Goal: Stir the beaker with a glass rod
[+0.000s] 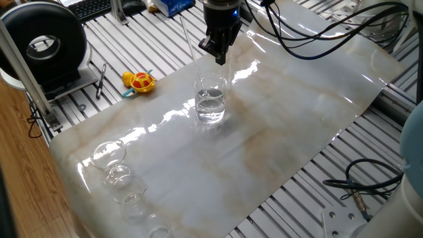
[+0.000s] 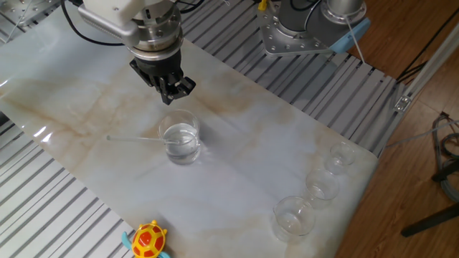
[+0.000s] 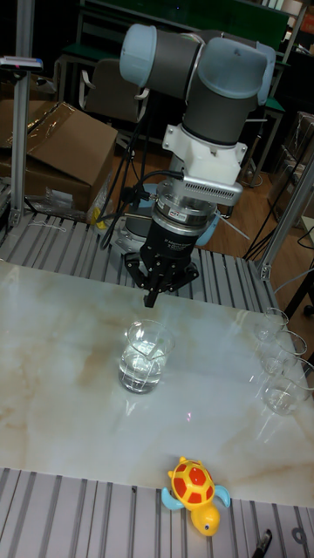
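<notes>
The beaker (image 1: 211, 99) (image 2: 179, 141) (image 3: 144, 356) stands upright on the marbled sheet, partly filled with clear liquid. The glass rod (image 1: 192, 49) (image 2: 133, 139) leans in it, its lower end in the liquid and its upper end sticking out over the rim, away from the arm. My gripper (image 1: 221, 58) (image 2: 173, 94) (image 3: 150, 300) hangs just above the beaker's rim on the arm's side. Its black fingers come together at a point, shut with nothing between them. It does not touch the rod or the beaker.
Three small round glass vessels (image 2: 319, 184) (image 1: 117, 173) sit in a row at one end of the sheet. A yellow and red toy turtle (image 1: 139, 81) (image 3: 196, 493) lies on the slatted table beside the sheet. Black cables (image 1: 310, 39) trail behind the arm.
</notes>
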Controlling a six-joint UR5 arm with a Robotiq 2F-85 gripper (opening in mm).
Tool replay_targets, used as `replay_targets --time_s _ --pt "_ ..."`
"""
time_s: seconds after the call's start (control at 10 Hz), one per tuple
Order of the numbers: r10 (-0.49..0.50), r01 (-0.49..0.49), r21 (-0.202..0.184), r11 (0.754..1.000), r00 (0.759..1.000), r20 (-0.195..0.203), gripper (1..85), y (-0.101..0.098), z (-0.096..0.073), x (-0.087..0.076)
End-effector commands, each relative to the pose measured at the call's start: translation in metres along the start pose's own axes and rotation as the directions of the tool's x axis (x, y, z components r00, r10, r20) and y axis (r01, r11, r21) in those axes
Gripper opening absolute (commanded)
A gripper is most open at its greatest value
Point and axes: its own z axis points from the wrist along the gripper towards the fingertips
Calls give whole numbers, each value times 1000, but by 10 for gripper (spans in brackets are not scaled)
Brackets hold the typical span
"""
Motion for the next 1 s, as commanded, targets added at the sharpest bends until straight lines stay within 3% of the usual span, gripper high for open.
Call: replay_targets --time_s 0.0,0.9 --pt "6 -6 -19 1000 1000 6 110 4 -1 -1" --pt "2 -2 -17 1000 1000 1 110 3 -1 0"
